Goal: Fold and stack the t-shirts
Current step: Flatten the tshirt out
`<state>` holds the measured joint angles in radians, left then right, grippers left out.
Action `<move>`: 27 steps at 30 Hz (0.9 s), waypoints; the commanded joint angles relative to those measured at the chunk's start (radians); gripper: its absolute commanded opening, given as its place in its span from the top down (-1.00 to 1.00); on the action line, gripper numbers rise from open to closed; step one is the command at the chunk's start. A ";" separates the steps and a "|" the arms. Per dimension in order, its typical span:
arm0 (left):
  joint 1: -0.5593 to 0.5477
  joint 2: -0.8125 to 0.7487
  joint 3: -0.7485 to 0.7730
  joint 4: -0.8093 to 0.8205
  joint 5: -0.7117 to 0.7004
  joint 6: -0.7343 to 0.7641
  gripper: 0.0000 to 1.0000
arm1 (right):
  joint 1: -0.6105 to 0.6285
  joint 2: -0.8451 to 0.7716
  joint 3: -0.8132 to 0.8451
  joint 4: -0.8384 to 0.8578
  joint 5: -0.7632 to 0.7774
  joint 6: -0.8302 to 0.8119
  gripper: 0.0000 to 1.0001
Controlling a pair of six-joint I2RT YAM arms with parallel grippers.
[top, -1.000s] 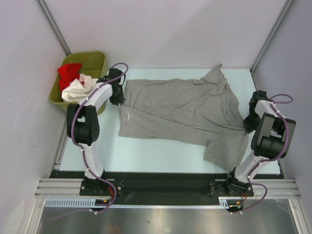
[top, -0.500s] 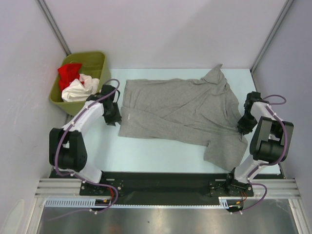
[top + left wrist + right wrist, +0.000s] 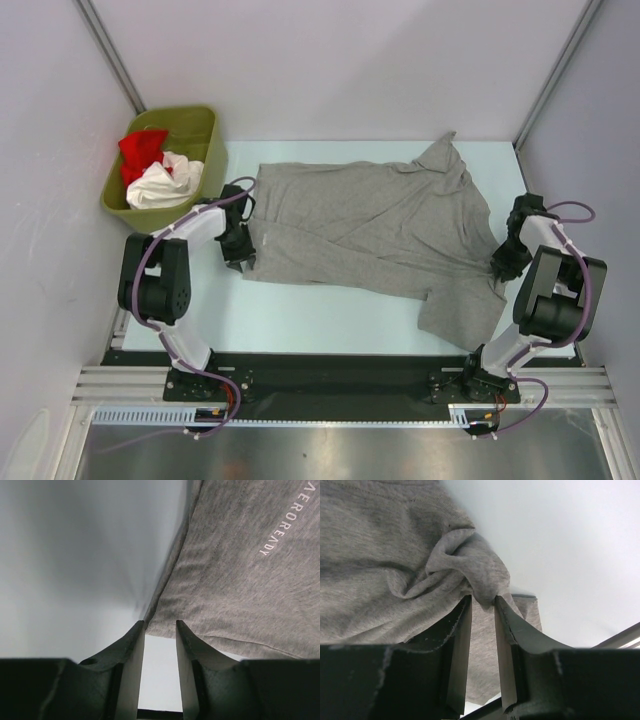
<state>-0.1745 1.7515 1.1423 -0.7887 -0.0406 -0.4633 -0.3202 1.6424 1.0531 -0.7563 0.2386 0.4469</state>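
The left gripper [image 3: 160, 625] has been brought to the hem of the grey shirt [image 3: 370, 220] — fingers narrow, grip unclear — while bunched cloth lies between the right gripper's parted fingers; a fold seems prepared.

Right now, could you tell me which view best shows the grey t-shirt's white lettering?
The left wrist view: the white lettering reads clearly on the grey t-shirt. From above it is a tiny mark; the right wrist shows none.

Left tool [image 3: 159, 625] low, narrowly parted; right tool [image 3: 482, 600] low, narrowly parted too.
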 commanded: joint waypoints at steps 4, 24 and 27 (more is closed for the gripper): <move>-0.003 0.005 -0.024 0.025 0.010 -0.020 0.29 | -0.017 -0.035 -0.008 0.025 -0.018 -0.019 0.39; -0.022 -0.119 -0.081 0.011 -0.082 -0.057 1.00 | -0.022 -0.004 -0.013 0.035 -0.033 -0.028 0.39; -0.023 -0.194 -0.136 -0.004 -0.137 -0.083 0.99 | -0.020 -0.010 -0.018 0.035 -0.035 -0.028 0.39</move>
<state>-0.1894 1.6707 1.0416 -0.7700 -0.1001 -0.5011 -0.3378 1.6382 1.0428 -0.7280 0.2081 0.4309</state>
